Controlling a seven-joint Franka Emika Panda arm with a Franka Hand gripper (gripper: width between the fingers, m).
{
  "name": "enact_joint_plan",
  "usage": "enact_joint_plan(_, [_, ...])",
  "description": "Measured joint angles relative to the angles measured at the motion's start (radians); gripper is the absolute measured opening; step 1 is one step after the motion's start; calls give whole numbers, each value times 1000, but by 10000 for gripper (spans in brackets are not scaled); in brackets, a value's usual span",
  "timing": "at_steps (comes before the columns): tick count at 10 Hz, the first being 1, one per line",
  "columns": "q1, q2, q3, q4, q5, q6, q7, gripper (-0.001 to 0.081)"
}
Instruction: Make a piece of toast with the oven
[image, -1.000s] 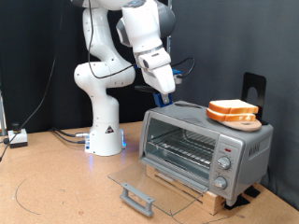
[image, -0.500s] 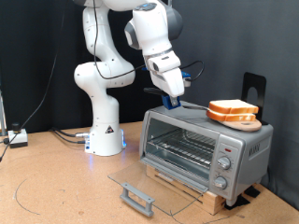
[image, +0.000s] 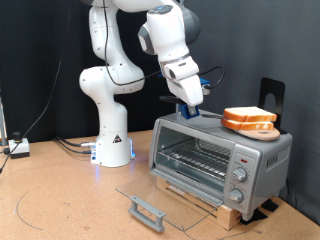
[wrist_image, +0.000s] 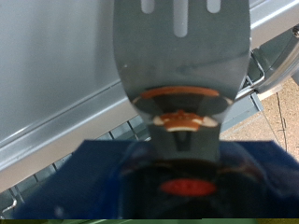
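Arm (image: 120, 70): white Panda, base at ext. view's left, elbow high, wrist reaching down over the oven roof.

Oven (image: 215, 155): silver box on a low wooden stand (image: 190, 197), glass door (image: 155, 195) dropped flat onto the table (image: 60, 210), wire rack (image: 195, 160) bare. Knob panel on ext. view's right.

Toast (image: 249, 120): two slices stacked on the roof, toward its right end. None in the oven yet.

Gripper (image: 192, 103): just above the roof's left part, near the stack but apart from it. Wrist view shows a grey slotted spatula (wrist_image: 182, 56) running out from between the fingers w/ an orange-marked neck, blade over the roof sheet. So fingers are closed on the spatula handle; handle itself sticks out left of the gripper in ext. view.

Risks, as judged:
- Blade too high or too steep → pushes stack instead of sliding under; slices could go off the right or back edge of the roof.
- Only top slice caught → pair splits, one slides.
- Blade digging into roof → scrape, oven shifts on stand.

Room: no bare roof strip betw. blade and stack. Dark upright object (image: 272, 95) close behind stack limits overshoot. Open door takes up table in front.
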Motion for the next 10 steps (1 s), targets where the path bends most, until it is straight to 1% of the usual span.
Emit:
enact_joint_plan(2, [0, 14, 7, 9, 3, 0, 9, 395])
enact_joint_plan(4, [8, 26, 11, 15, 24, -4, 9, 395])
enact_joint_plan(7, [39, 41, 27, 24, 51, -6, 9, 395])
enact_joint_plan(10, [61, 47, 61, 27, 78, 4, 16, 395])
